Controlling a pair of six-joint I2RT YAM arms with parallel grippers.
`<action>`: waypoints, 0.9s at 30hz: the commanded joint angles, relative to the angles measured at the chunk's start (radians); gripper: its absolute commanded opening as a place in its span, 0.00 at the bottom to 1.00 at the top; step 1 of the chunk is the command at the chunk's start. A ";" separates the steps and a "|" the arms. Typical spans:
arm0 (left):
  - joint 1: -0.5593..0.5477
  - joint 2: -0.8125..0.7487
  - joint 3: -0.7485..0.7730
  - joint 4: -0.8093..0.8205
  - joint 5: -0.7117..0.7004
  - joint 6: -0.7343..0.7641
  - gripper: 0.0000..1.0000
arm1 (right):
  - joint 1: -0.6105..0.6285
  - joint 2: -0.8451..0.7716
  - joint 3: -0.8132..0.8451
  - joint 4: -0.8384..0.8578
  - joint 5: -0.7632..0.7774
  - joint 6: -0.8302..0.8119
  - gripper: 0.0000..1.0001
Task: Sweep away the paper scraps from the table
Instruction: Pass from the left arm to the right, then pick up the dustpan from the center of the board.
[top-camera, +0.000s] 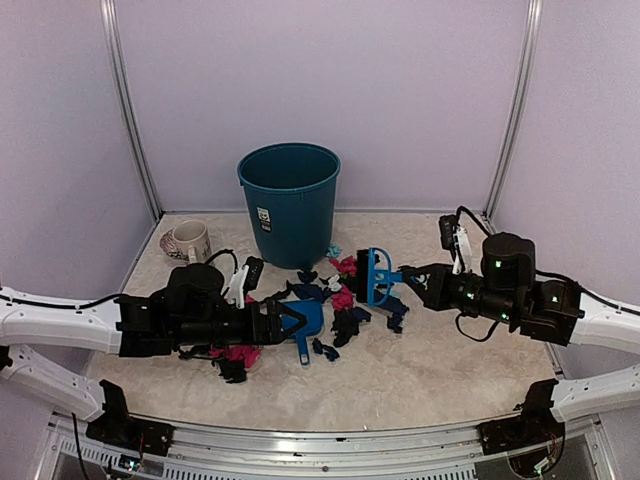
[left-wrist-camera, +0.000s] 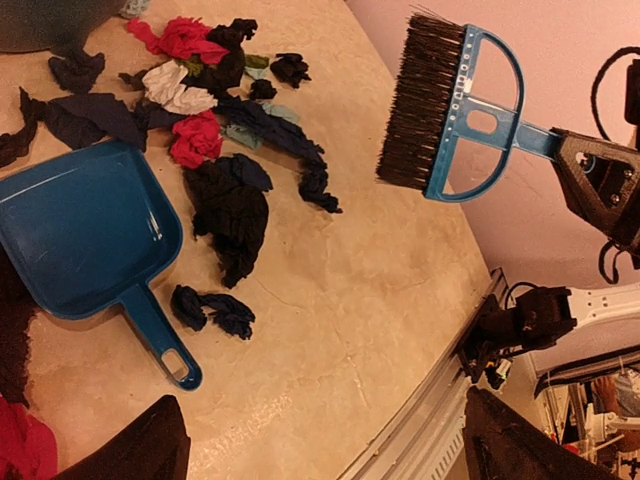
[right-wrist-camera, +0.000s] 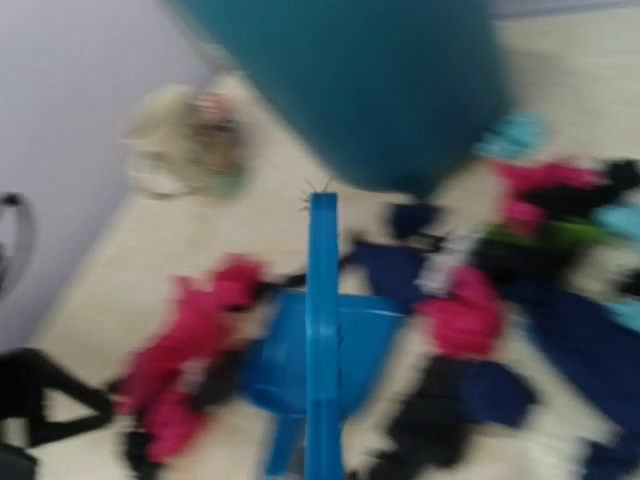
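Since the paper scraps (top-camera: 343, 298) strewn on the surface (top-camera: 430, 372) around the dustpan (left-wrist-camera: 80, 230) look light, soft and easily scattered, I'd sweep rather than pinch them, right jaws clamped on the brush (top-camera: 377, 278) handle, left jaws open and empty.

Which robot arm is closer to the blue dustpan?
Left. The left end effector sits open right beside the dustpan, not gripping it. The right end effector is farther off on the dustpan's right, holding the brush over the paper scraps.
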 joint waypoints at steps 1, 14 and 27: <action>-0.017 0.086 0.062 -0.169 -0.093 -0.057 0.91 | -0.012 -0.048 0.013 -0.169 0.179 -0.051 0.00; -0.072 0.418 0.302 -0.363 -0.166 -0.106 0.86 | -0.015 -0.132 -0.061 -0.201 0.214 -0.028 0.00; -0.088 0.655 0.494 -0.566 -0.294 -0.142 0.76 | -0.015 -0.243 -0.112 -0.226 0.220 -0.021 0.00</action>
